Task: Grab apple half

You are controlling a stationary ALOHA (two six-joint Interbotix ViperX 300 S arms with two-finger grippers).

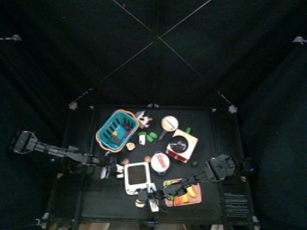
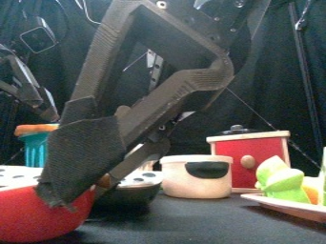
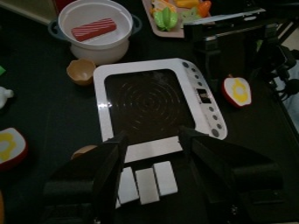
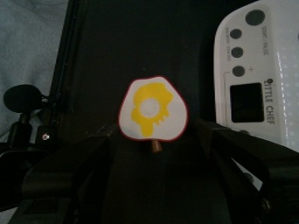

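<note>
Seen level from the table's front edge, a black gripper (image 2: 71,195) on a slanting arm is filling most of the frame, its tip reaching down to a red rounded object (image 2: 38,217) at the lower left, possibly the apple half; whether they are touching cannot be told. Behind, a white pot with a black band (image 2: 195,176) is sitting beside a red box with a white lid (image 2: 250,157). A plate (image 2: 287,205) is carrying green and orange toy food (image 2: 283,179). A teal basket (image 2: 32,145) is standing at the far left.
</note>
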